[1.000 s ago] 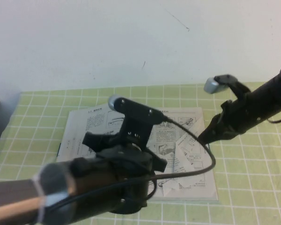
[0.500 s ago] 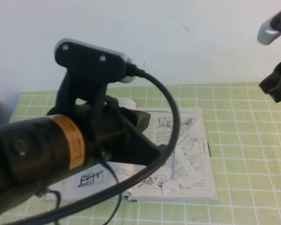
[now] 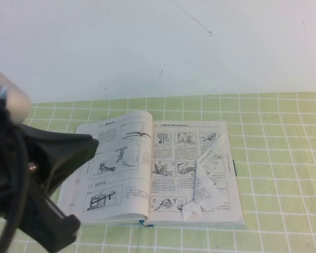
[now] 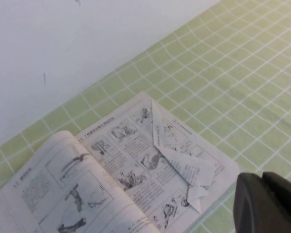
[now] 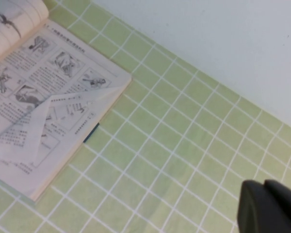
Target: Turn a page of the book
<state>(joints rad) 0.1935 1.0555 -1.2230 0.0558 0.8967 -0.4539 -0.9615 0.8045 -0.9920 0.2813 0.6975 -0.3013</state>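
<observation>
1. Since a second ago both arms have pulled back from above the book [image 3: 155, 171]; only the left arm [image 3: 26, 179] still shows in the high view, beside the book's left edge.
2. The left gripper [image 4: 267, 204] and right gripper [image 5: 271, 208] both hang off the book, jaws clenched on nothing.
3. The book lies open on the green checked cloth [image 3: 284, 158], a folded, crumpled page [image 3: 208, 182] resting on its right half.
4. A white wall [image 3: 158, 47] rises behind the book.

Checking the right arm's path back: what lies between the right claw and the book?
Only bare green checked cloth separates the shut right claw from the book, as the right wrist view shows.
</observation>
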